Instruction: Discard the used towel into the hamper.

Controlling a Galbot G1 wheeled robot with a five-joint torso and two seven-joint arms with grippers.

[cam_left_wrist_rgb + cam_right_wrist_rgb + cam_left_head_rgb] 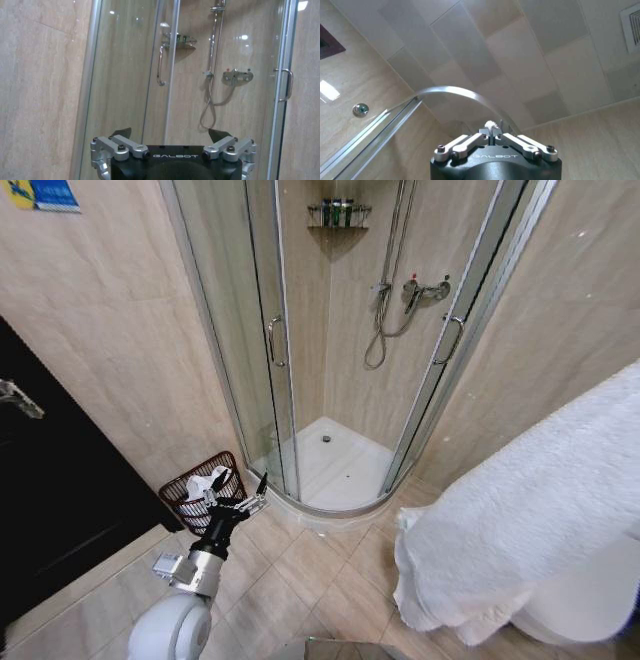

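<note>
The used towel (530, 510) is large, white and fluffy, and hangs in folds at the right of the head view, close to the camera. My right gripper (491, 131) points up at the ceiling and is shut, with a white tuft of the towel (491, 125) pinched between its fingertips. The hamper (182, 496), a small dark red-brown ribbed basket, stands on the floor by the wall at the lower left and has something white (205, 480) inside it. My left gripper (238, 492) is open and empty just to the right of the hamper's rim; the left gripper (170, 133) faces the shower.
A curved glass shower enclosure (280, 350) with a white tray (335, 470) stands ahead. A black panel (50, 500) lines the left wall. A white rounded fixture (590, 600) sits under the towel at the lower right. Beige tiled floor (300, 580) lies between.
</note>
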